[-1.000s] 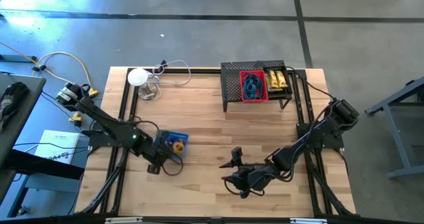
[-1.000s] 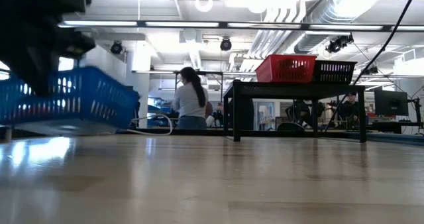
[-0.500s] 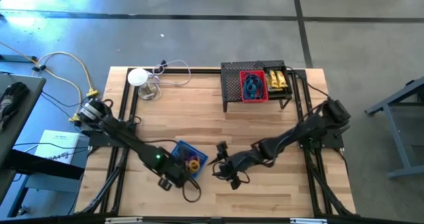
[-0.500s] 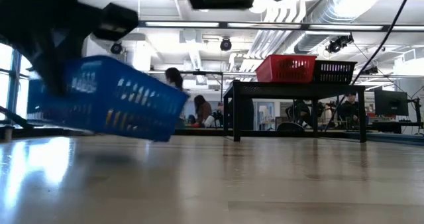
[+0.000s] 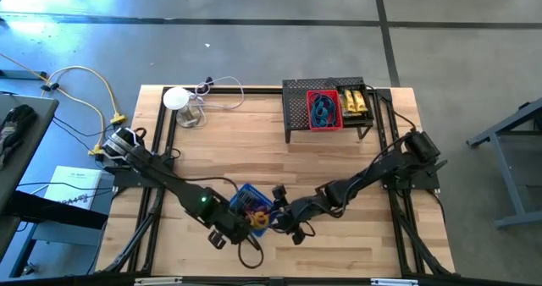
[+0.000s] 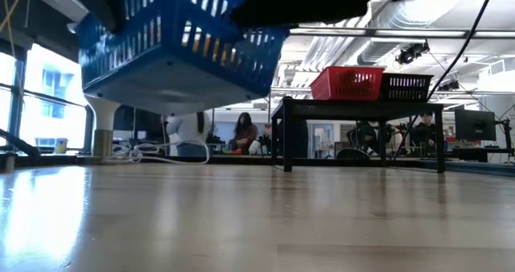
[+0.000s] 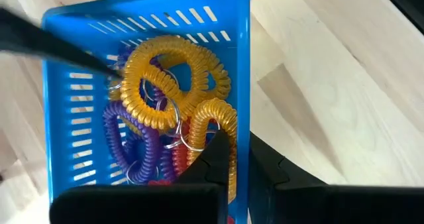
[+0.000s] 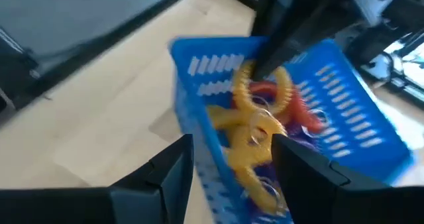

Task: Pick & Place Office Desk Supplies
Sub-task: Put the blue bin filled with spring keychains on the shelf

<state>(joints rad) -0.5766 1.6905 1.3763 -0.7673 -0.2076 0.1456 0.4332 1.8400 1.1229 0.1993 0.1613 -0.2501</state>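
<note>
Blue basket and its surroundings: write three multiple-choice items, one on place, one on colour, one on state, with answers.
1. Where is the blue basket?
A. On the black mesh shelf
B. Between the two end effectors, near the table's front
C. On the floor

2. What colours are the coiled rings inside it?
A. Green and white
B. Black only
C. Orange, purple and red

3. What is the basket's state?
A. Lifted off the table
B. Upside down on the table
C. Empty

Answers: 1 B, the high view shows it between the left end effector and the right end effector. 2 C, the left wrist view shows those colours. 3 A, the low view shows clear air under it, above the table.
</note>
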